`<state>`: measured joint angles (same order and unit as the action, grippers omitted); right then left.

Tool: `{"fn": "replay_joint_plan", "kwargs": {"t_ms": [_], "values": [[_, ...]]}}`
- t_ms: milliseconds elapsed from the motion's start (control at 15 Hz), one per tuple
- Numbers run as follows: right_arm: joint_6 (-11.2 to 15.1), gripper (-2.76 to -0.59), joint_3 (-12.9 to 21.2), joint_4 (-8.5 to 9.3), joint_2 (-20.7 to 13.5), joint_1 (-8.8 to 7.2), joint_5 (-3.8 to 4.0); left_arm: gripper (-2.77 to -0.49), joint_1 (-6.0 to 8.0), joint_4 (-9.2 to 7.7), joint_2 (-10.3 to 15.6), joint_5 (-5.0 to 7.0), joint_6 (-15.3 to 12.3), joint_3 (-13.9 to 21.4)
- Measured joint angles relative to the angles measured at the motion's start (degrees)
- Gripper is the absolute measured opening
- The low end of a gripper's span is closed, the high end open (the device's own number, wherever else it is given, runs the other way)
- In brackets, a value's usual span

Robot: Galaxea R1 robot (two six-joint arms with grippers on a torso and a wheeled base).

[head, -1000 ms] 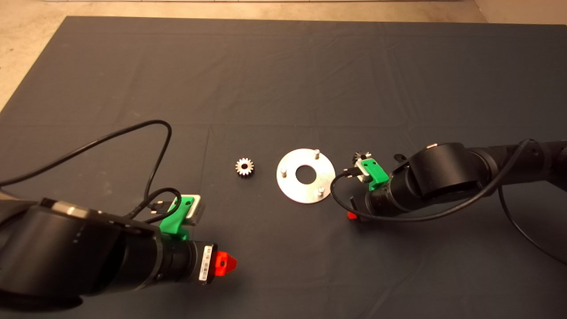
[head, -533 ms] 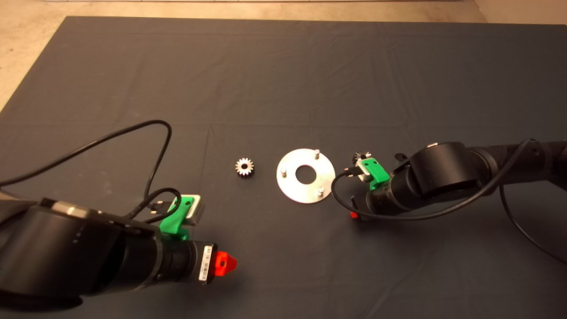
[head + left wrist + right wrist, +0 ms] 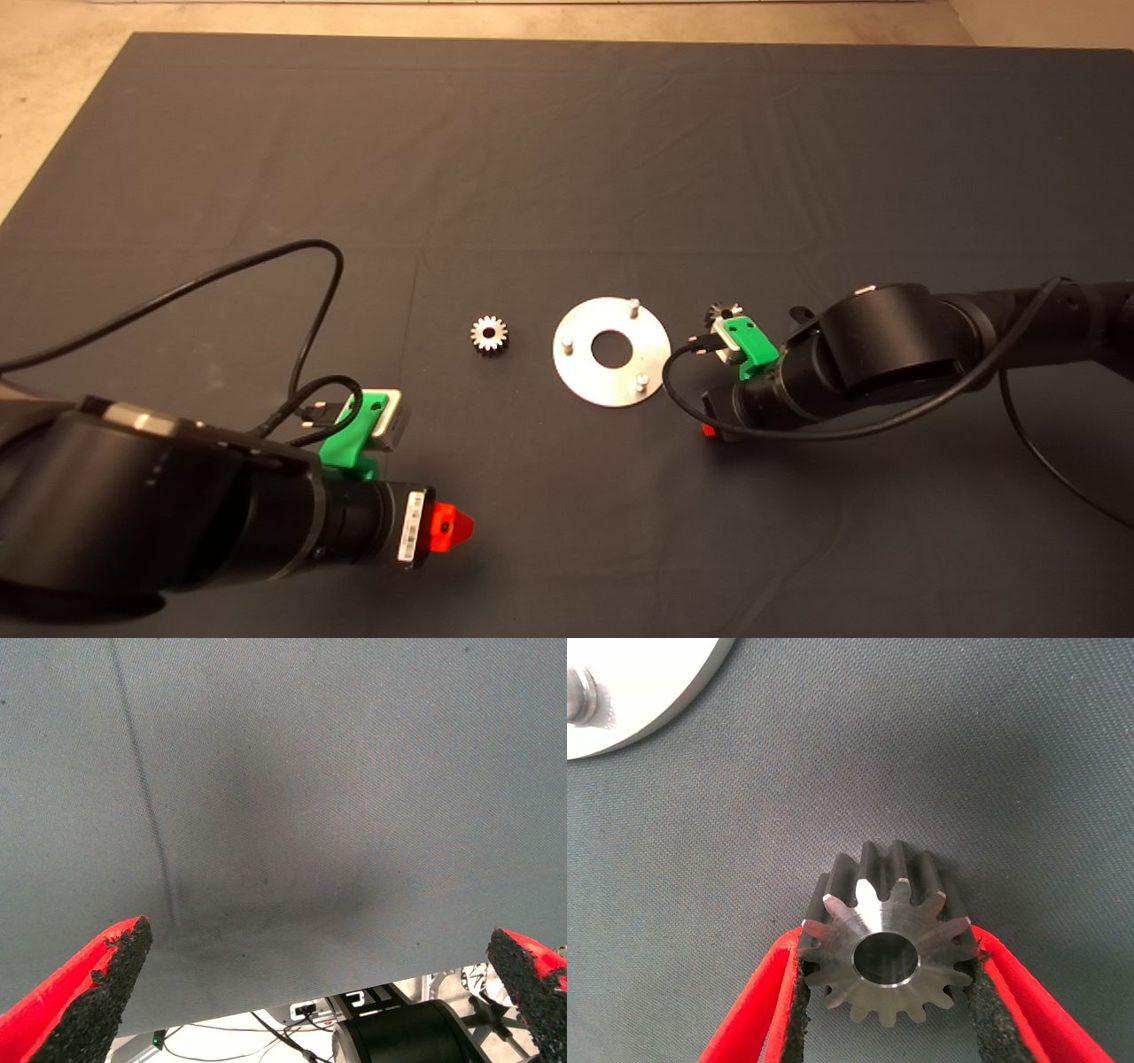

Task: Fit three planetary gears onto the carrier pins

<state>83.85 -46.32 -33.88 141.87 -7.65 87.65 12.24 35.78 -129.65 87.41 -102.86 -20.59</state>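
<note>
The shiny disc (image 3: 578, 365) lies mid-mat with three bare carrier pins (image 3: 633, 307); its edge and one pin (image 3: 578, 695) also show in the right wrist view. One planetary gear (image 3: 488, 335) lies on the mat left of the disc. A second gear (image 3: 719, 312) lies right of the disc, partly hidden behind the right wrist's green mount. My right gripper (image 3: 706, 431), low over the mat just right of the disc, is shut on a third gear (image 3: 890, 943), with both pads (image 3: 799, 1010) against its teeth. This gear is hidden under the arm in the head view. My left gripper (image 3: 449, 525) (image 3: 317, 935) hovers open and empty at the front left.
Black cables loop from both wrists over the mat (image 3: 567, 159): one (image 3: 310, 292) at the left, one (image 3: 797, 434) under the right arm. Past the mat's front edge, a frame and cables (image 3: 390, 1028) show in the left wrist view.
Almost nothing. The right gripper has closed on its gear. The left arm, the disc and the loose gears have not moved.
</note>
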Motion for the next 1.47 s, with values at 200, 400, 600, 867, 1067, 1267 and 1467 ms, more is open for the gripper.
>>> {"fn": "replay_joint_plan", "kwargs": {"t_ms": [200,400,600,867,1067,1267,1467], "values": [[0.0,-2.32,0.0,0.00,0.0,0.00,0.00,-0.50,0.00,0.01,0.0,0.00,0.0,0.0],[0.0,-2.34,0.0,0.00,0.0,0.00,0.00,-0.50,0.00,0.02,0.0,0.00,0.0,0.0],[0.0,-2.39,0.2,0.00,-0.1,0.02,0.05,-0.50,0.00,0.02,0.0,0.00,0.0,0.0],[0.0,-2.42,1.2,0.01,-0.1,0.00,0.22,-0.50,0.00,0.00,0.0,0.00,0.0,0.0],[0.0,-2.42,1.7,0.01,-0.1,-0.21,0.27,-0.50,0.01,0.01,0.0,0.00,0.0,0.0],[0.0,-2.42,3.5,0.11,-0.1,-1.85,0.24,-0.50,0.01,0.01,0.0,0.00,0.0,0.0],[0.2,-2.42,5.2,1.83,0.1,-5.60,0.27,-0.50,0.01,0.01,0.0,0.00,0.0,0.0]]}}
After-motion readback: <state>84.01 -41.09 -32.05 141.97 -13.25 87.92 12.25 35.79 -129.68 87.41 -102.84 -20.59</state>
